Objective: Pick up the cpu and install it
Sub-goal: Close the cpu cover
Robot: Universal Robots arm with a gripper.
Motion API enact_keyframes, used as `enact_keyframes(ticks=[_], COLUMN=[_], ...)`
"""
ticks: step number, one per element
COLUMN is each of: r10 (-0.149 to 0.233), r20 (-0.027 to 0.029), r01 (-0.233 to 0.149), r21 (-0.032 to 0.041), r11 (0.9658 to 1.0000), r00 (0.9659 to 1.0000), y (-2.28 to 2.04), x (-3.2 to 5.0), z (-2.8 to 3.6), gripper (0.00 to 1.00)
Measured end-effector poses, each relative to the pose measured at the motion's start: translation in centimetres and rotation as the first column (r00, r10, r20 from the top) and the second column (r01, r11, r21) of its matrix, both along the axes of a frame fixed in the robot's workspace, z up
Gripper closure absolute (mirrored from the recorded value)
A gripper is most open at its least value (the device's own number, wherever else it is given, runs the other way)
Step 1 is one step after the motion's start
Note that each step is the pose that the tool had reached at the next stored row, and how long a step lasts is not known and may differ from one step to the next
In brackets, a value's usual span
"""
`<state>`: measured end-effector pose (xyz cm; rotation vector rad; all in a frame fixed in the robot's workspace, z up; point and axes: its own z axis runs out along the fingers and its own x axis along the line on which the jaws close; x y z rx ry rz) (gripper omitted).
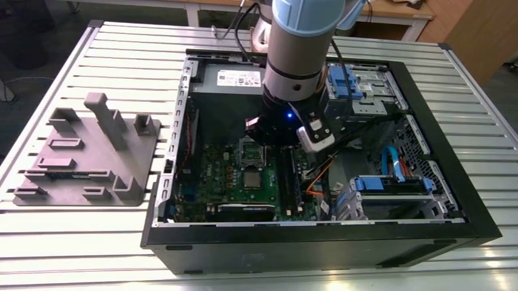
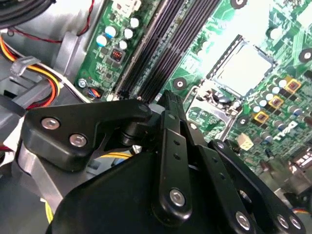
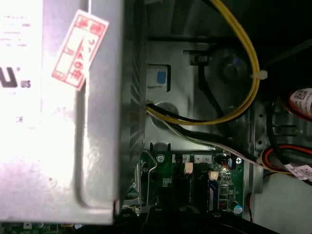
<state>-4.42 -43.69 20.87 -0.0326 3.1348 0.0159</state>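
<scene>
Silvery-beige, square, lying flat within the socket frame on the green motherboard: cpu. Already off the grey plastic tray, that tray sitting outside the computer case toward the exterior view's left.

Hanging just above the board, near the socket and beside the long black memory sticks: gripper, seemingly pinched together at the tips and holding nothing.

Judging the seating as under way rather than finished, with the hinged part of the frame appearing to lie open.

Calling for a level chip, corners matching the socket, no sideways nudging, only light straight-down contact, and keeping clear of the memory sticks and the frame.
</scene>
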Motion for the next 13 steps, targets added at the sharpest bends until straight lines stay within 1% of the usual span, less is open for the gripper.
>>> enact_keyframes(ticks=[3, 6, 7, 9, 12, 13], r10=[0.049, 0.099, 0.112, 0.129, 0.148, 0.153], r20=[0.0001, 0.0005, 0.0013, 0.0042, 0.0081, 0.0088], r01=[-0.049, -0.099, -0.112, -0.129, -0.148, -0.154], r21=[0.0002, 0.0003, 0.0015, 0.0105, 0.0279, 0.0317], r11=[0.9988, 0.9951, 0.9938, 0.9916, 0.9886, 0.9876], r00=[0.9988, 0.9951, 0.9938, 0.9916, 0.9889, 0.9881], y=[0.01, 0.00, 0.00, 0.00, 0.01, 0.01], x=[0.01, 0.01, 0.01, 0.02, 0.01, 0.01], z=[-0.07, -0.12, -0.13, -0.14, -0.16, -0.16], gripper=[0.90, 0.90, 0.90, 0.90, 0.90, 0.90])
